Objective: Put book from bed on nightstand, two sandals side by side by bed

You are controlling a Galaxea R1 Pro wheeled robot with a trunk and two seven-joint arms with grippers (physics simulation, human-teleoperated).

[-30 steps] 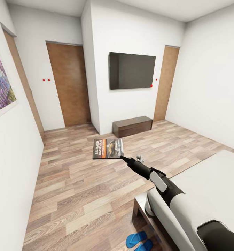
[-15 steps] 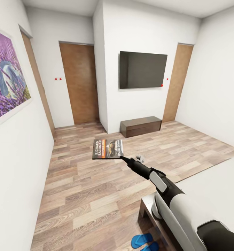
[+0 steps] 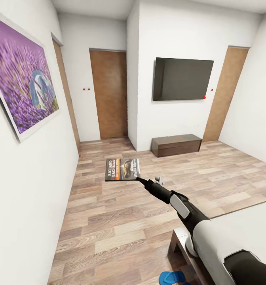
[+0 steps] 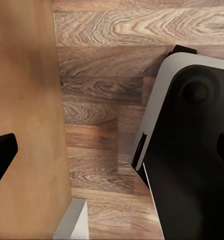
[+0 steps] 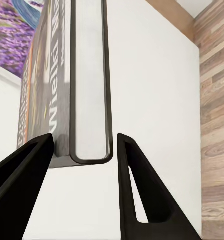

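In the head view my right gripper (image 3: 140, 180) is shut on the book (image 3: 123, 169) and holds it flat in the air above the wood floor, cover up with "RICHARD" lettering. The right wrist view shows the book (image 5: 87, 95) edge-on between the black fingers (image 5: 134, 190) of the right gripper (image 5: 84, 150). The bed (image 3: 244, 225) with its light grey mattress and dark frame corner lies at the lower right, behind the arm. One blue sandal (image 3: 171, 278) shows partly on the floor by that corner. My left gripper (image 4: 112, 150) is open over the floor, beside my base.
A white wall with a purple picture (image 3: 24, 79) runs close on the left. Ahead are a brown door (image 3: 109, 93), a wall TV (image 3: 182, 79) with a low dark cabinet (image 3: 176, 144) under it, and another door (image 3: 226, 95). Open plank floor lies between.
The whole view has swung to the left: doors, TV and bed slid right in the picture and more of the purple picture shows. The arm and book keep their place in the view.
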